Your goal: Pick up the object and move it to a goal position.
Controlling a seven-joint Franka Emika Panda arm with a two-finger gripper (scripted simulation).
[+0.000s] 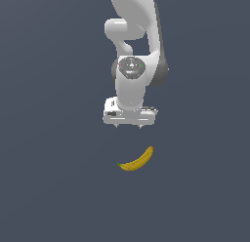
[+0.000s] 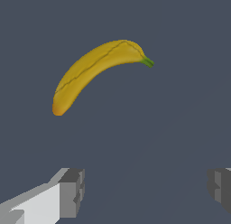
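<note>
Grey-fingered tool [image 2: 144,191], spread wide and holding nothing, above curved yellow banana [image 2: 92,72] on plain, unmarked slate-grey tabletop [image 1: 49,187].

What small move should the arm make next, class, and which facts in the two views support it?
Probably shift the hand over the banana, then lower. In both views the fingers stand apart with nothing between them, and the banana lies free on the floor, offset from the gap rather than centred in it.
</note>
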